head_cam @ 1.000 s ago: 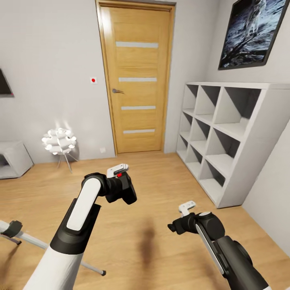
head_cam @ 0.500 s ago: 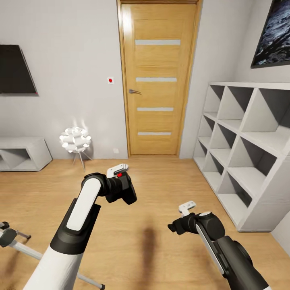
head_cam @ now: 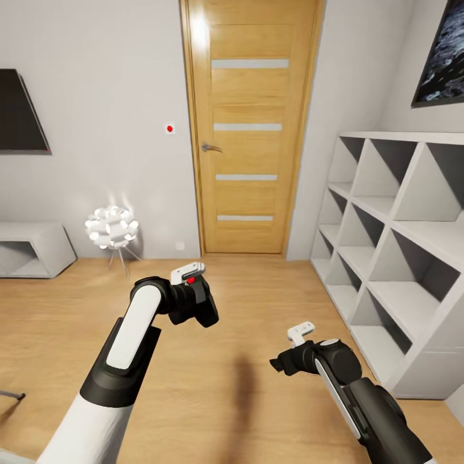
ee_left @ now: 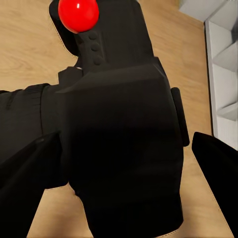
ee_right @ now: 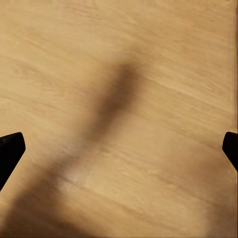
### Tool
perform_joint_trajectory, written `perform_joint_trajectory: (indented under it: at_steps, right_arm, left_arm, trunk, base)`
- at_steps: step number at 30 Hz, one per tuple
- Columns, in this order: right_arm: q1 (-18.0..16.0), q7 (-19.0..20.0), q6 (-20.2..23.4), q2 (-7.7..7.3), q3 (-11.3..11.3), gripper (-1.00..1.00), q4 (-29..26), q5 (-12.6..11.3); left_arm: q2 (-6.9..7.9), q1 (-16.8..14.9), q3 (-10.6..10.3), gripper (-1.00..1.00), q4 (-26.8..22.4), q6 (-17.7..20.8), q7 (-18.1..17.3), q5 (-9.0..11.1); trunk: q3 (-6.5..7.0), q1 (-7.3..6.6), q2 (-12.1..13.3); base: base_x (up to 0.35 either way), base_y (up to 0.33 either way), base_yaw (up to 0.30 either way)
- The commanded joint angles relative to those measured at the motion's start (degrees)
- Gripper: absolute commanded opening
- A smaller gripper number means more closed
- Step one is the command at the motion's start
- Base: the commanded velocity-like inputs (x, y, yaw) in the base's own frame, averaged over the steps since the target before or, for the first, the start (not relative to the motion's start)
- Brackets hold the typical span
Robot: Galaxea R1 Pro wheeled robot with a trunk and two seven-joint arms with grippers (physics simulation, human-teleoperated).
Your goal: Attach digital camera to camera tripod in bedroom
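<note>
Currently my left gripper [head_cam: 193,299] is clamped on the digital camera [head_cam: 196,303], held mid-frame above the wood floor [head_cam: 258,399]; wrist view shows its body [ee_left: 124,148] wedged between my fingers [ee_left: 25,168], red button [ee_left: 78,14] clear. Right gripper [head_cam: 283,361] hangs wide open, holding nothing, lower right. Risk: while I drive, a jolt or a brush with the white shelf [head_cam: 399,258] could shift the camera in the grip. Tripod: only a possible leg tip [head_cam: 11,394] at lower-left edge.
</note>
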Motion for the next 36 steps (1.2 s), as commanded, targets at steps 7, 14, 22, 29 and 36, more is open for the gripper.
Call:
perform_joint_trajectory:
  at_steps: [7, 14, 22, 29, 36]
  right_arm:
    - [0.0, 0.2, 0.2, -0.10, 0.2, 1.00, -0.1, 0.2]
    - [0.0, 0.2, 0.2, -0.15, 0.1, 1.00, -0.1, 0.2]
    - [0.0, 0.2, 0.2, -0.19, 0.2, 1.00, -0.1, 0.2]
    - [0.0, 0.2, 0.2, -0.24, 0.3, 1.00, -0.1, 0.2]
    - [0.1, 0.2, 0.2, -0.25, 0.3, 1.00, -0.1, 0.2]
  left_arm:
    - [-0.01, -0.1, 0.0, -1.00, 0.0, 0.3, 0.6, 0.5]
    - [-0.01, 0.0, 0.0, -1.00, 0.0, 0.3, 0.6, 0.5]
    - [-0.01, 0.1, -0.1, -1.00, 0.0, 0.3, 0.6, 0.5]
    - [-0.01, 0.1, -0.1, -1.00, 0.0, 0.3, 0.6, 0.5]
    - [-0.01, 0.1, -0.1, -1.00, 0.0, 0.3, 0.6, 0.5]
  trunk:
    - [-0.06, 0.02, 0.0]
    - [-0.06, 0.02, 0.0]
    - [-0.06, 0.02, 0.0]
    - [-0.06, 0.02, 0.0]
    - [-0.06, 0.02, 0.0]
  base:
    - [0.285, -0.233, 0.002]
    - [0.302, -0.157, 0.000]
    - [0.331, -0.026, 0.000]
    - [0.336, -0.005, 0.000]
    - [0.336, -0.001, 0.000]
